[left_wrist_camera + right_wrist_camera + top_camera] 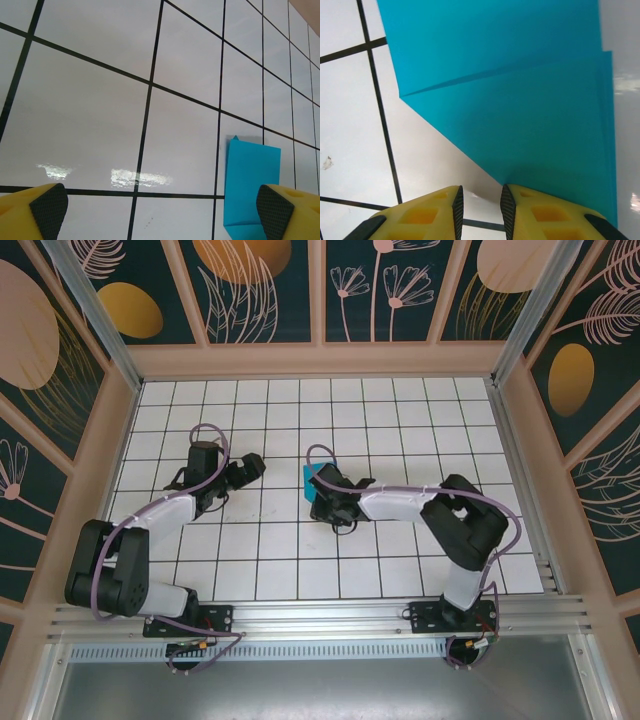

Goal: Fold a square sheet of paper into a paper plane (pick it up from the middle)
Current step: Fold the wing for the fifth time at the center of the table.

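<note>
White tiled table (pixel 400 570), one of it, carries everything. Two arms work over it: the left arm (pixel 160 510) and the right arm (pixel 400 502), both reaching toward the middle.

One sheet of paper (pixel 311 480) lies near the table's centre, just in front of the right arm's wrist. It is teal, thin and already folded: the right wrist view shows at least two layers, with a slanting crease edge across them (pixel 520 100). I judge it very light and limp. It should be easy to crumple or to slide on the glossy tiles, so a pinch on a layered edge should hold better than one on a single flap.

Two grippers. The left gripper (pixel 161 202) stands wide apart with nothing in it, and the paper (pixel 250 180) lies near its right finger. The right gripper (pixel 480 200) has its jaws narrow. A slit of table shows between them, and the paper's lower edge meets one pad; I cannot tell whether that pad presses on it.
</note>
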### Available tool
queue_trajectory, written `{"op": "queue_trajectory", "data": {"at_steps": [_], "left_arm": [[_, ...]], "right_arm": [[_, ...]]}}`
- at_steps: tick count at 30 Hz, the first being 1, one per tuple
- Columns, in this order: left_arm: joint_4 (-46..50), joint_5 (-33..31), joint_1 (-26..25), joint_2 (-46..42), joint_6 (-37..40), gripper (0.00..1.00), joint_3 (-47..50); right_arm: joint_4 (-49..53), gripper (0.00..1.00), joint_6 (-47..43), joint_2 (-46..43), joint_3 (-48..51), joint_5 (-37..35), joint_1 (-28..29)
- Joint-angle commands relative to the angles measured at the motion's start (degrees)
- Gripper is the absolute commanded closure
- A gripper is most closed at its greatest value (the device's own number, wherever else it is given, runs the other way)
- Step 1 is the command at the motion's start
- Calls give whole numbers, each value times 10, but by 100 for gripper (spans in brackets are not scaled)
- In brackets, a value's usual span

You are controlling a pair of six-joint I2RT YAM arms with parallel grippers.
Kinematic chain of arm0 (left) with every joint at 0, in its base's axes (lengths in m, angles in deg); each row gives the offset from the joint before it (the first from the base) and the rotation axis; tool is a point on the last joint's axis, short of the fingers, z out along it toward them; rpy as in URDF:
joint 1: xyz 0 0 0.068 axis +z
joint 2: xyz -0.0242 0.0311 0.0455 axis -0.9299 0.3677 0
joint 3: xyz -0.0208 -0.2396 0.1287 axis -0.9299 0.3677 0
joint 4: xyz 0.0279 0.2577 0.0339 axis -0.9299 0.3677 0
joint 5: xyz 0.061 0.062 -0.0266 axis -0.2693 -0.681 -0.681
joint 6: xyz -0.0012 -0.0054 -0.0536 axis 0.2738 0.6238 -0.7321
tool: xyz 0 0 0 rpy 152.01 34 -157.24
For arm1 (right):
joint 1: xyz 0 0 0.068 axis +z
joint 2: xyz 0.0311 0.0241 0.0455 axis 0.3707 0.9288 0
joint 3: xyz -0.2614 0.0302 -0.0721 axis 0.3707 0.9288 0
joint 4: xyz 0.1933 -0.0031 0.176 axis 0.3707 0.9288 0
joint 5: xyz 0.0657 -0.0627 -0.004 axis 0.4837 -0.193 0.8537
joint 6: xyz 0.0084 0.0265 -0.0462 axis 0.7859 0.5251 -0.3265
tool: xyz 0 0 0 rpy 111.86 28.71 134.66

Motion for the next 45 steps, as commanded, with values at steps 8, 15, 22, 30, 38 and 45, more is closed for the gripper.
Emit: {"op": "queue_trajectory", "data": {"at_steps": [8,15,22,30,38,45], "left_arm": [[-36,52,5,24,-7,1,2],[-73,113,1,18,-46,3,24],[-75,127,-27,8,-56,3,24],[-62,137,-64,40,-71,4,-5],[-124,163,-121,86,-155,9,-7],[-150,167,-167,125,-206,19,-33]], "right_arm": [[-12,69,-54,-85,58,-7,-48],[-77,69,-56,-93,63,35,-71],[-144,70,-83,-67,66,97,-120],[-160,70,-103,-26,68,151,-149],[-177,70,-99,-9,98,165,-178],[-218,71,-78,-2,134,210,-210]]}}
